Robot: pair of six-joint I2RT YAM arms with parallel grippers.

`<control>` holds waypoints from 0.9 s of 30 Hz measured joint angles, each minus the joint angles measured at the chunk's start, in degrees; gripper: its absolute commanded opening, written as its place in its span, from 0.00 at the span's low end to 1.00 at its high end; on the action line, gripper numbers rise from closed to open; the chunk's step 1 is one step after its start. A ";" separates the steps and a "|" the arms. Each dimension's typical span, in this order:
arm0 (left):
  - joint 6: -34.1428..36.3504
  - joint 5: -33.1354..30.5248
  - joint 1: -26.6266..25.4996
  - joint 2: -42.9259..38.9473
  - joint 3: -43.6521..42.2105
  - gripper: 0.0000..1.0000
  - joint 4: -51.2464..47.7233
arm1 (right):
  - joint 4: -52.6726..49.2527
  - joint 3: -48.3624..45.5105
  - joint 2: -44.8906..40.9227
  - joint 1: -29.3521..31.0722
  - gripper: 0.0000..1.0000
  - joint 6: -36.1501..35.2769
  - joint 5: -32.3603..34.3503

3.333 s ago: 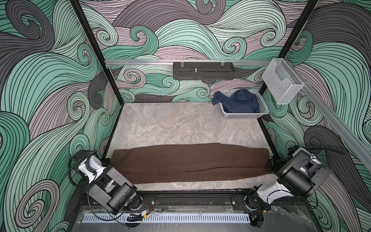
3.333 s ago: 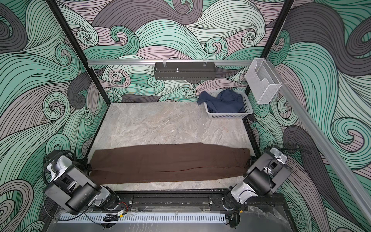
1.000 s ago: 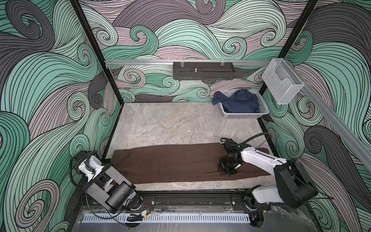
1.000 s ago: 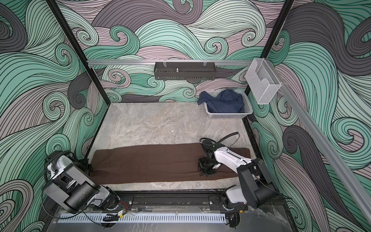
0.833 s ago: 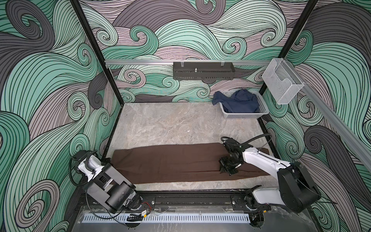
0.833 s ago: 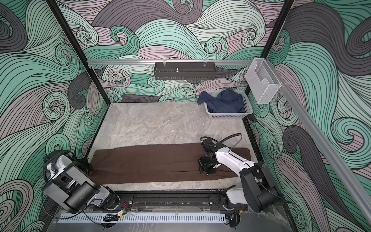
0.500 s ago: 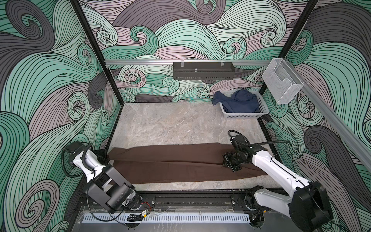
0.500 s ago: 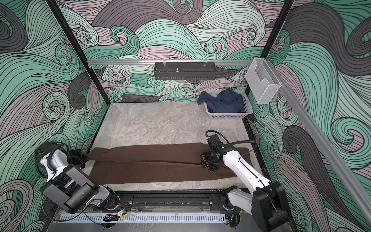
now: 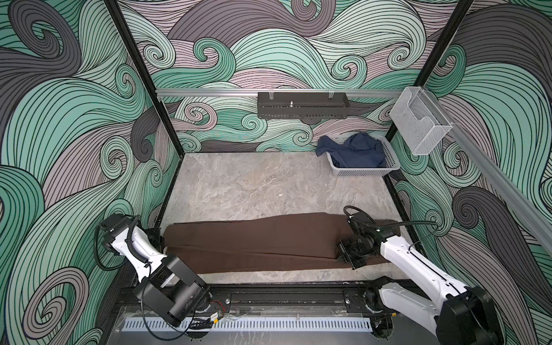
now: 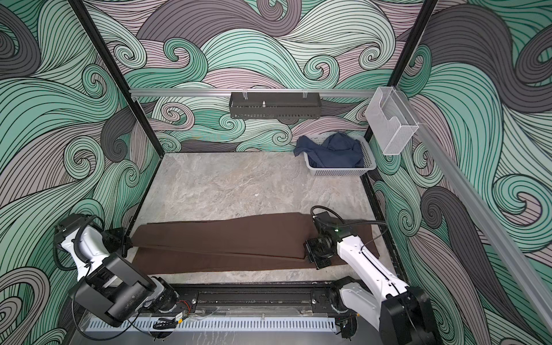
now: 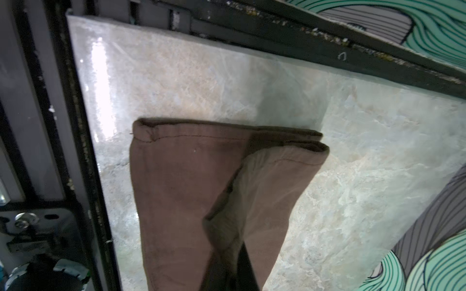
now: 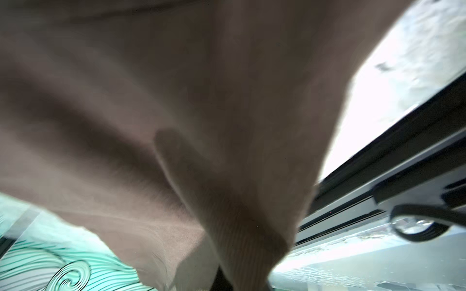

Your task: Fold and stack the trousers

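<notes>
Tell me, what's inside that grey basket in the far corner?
A crumpled navy-blue garment fills the basket, one end spilling over its rim. Anything beneath the cloth is covered.

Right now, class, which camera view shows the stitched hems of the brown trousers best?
The left wrist view: the hems lie close up, stitching plain. In both top views the trousers are small, the hems indistinct. The right wrist view shows the brown cloth only blurred.

Brown trousers (image 12: 176, 88) filling the view, blurred, pale tabletop (image 12: 416, 50) edge, teal swirl wall (image 12: 37, 264)
</notes>
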 measured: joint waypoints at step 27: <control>1.22 -8.68 1.11 -0.09 -8.13 0.63 2.80 | -1.81 3.13 2.43 1.79 0.69 -4.94 3.41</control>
